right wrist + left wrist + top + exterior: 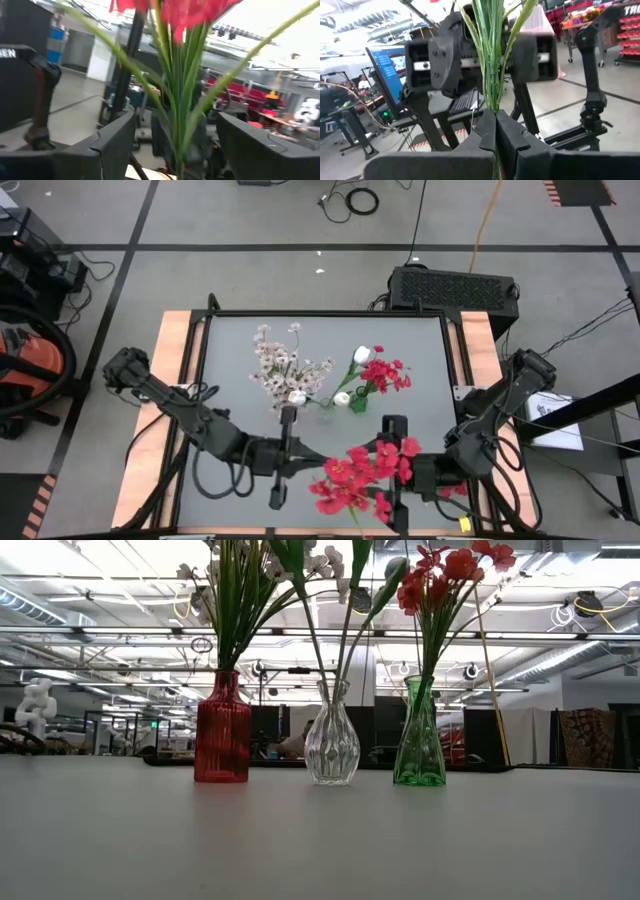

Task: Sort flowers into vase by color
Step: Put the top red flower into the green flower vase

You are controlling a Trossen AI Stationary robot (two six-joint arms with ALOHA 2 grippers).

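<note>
A bunch of red flowers (pixel 355 475) on green stems stands upright in the air near the table's near edge, between my two grippers. My left gripper (pixel 312 463) comes from the table's left and is shut on the stems (pixel 495 120). My right gripper (pixel 392 472) faces it from the right and is open. Its fingers (pixel 117 137) stand on either side of the stems (pixel 176 115) without touching them. At mid-table a red vase (pixel 222 735) holds pinkish-white sprigs (pixel 282 365). A clear vase (pixel 332 745) holds white buds (pixel 362 355). A green vase (pixel 419 740) holds red blooms (pixel 388 373). My left gripper pinches the red bunch's green stems (pixel 492 97) between its two fingers, several stems together. The fingers come level from the table's left and lie across the stems. The bunch stands upright in the hold, with its blooms above the fingers.
The three vases stand in a row across the table's middle, on the far side of both grippers. Bare grey table (pixel 230 410) lies left of the vases and in front of them in the low view. Wooden side rails (pixel 170 380) and a black box (pixel 455 288) border the table.
</note>
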